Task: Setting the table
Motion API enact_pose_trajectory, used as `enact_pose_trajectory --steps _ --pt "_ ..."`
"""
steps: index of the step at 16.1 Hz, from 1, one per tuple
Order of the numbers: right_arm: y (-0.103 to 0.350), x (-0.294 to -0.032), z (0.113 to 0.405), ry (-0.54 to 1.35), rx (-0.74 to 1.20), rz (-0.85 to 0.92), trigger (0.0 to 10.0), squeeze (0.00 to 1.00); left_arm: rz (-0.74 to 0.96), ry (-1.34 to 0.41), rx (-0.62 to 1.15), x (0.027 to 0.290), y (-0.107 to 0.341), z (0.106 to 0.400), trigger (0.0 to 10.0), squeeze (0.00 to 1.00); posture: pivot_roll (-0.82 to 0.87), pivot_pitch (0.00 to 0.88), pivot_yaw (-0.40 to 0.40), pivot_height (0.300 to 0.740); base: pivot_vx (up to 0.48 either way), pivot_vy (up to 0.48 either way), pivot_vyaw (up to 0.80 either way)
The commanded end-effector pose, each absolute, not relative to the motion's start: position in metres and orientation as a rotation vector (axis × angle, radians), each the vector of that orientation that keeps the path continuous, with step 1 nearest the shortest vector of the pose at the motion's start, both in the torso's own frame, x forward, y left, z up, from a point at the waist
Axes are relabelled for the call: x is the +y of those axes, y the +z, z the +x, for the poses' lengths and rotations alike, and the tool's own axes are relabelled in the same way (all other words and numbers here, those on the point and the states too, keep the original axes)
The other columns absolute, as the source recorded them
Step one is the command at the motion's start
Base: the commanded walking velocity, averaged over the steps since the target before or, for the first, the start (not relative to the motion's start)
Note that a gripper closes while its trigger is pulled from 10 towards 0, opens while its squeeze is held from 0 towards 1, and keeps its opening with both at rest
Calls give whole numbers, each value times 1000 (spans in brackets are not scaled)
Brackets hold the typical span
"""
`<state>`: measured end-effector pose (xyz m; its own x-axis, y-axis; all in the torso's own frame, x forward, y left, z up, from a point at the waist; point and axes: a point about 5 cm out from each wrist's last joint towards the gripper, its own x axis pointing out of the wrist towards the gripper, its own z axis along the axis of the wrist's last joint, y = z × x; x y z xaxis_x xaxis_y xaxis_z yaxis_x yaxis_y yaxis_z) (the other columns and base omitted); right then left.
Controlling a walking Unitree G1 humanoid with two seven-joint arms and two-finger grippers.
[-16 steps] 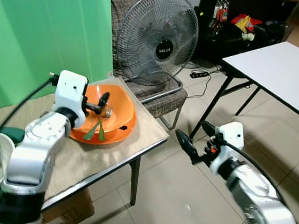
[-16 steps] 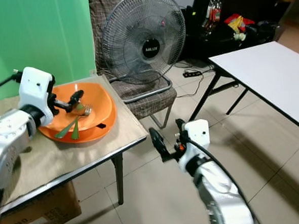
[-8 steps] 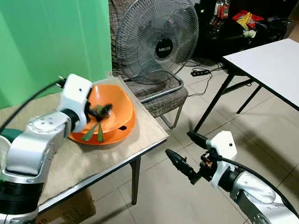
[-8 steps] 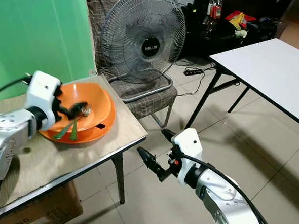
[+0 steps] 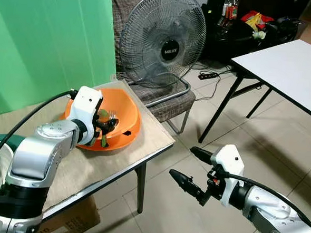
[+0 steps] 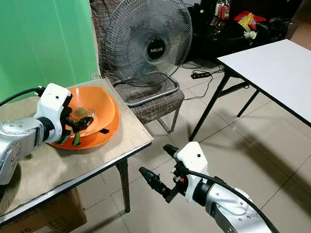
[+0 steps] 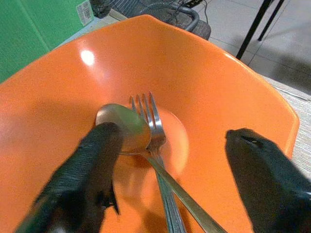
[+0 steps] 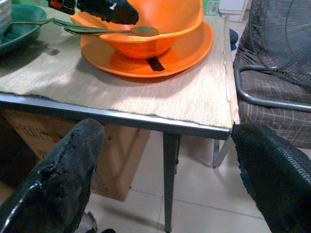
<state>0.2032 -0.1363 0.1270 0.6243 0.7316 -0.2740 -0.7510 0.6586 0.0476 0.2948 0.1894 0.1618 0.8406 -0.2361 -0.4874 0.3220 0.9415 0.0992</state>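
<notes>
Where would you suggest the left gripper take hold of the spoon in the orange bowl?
Probably the handle, from above: the spoon lies bowl-end down in the orange bowl, crossed with the fork, its handle rising over the rim. The left gripper hangs open there.

Glossy orange plastic bowl (image 7: 233,73) — polished metal fork (image 7: 153,131).

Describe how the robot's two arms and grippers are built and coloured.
Both arms are silver metal tubes with ribbed round joints, each ending in a white boxy wrist block. The left gripper and right gripper each have two long black fingers with a rough, textured surface. A black cable runs along each arm.
</notes>
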Motion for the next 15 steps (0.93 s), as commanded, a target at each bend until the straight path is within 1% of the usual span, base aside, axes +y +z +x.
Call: enact_pose_trajectory --steps 1,2,3,4,8,11,15 --pt "129 -138 201 853 291 -81 10000 1000 190 -306 527 188 159 296 0 0 3 0 -27 740 0 0 0" --pt "129 -139 201 857 297 -83 10000 1000 192 -313 539 187 157 296 0 0 3 0 -27 740 0 0 0" --pt "129 -139 199 871 318 -86 10000 278 206 -322 574 188 152 295 0 0 1 0 -26 740 0 0 0" --pt "128 -140 199 887 346 -98 10000 0 232 -322 603 190 151 298 0 0 2 0 -27 740 0 0 0" --pt "132 -142 199 946 381 -118 10000 0 270 -324 635 197 155 307 0 0 3 0 -25 740 0 0 0" --pt "135 -143 200 967 396 -132 10000 0 308 -372 671 195 155 309 0 0 7 0 -30 740 0 0 0" --pt "137 -141 202 1006 406 -134 10000 0 333 -390 718 197 148 312 0 0 14 0 -34 740 0 0 0"
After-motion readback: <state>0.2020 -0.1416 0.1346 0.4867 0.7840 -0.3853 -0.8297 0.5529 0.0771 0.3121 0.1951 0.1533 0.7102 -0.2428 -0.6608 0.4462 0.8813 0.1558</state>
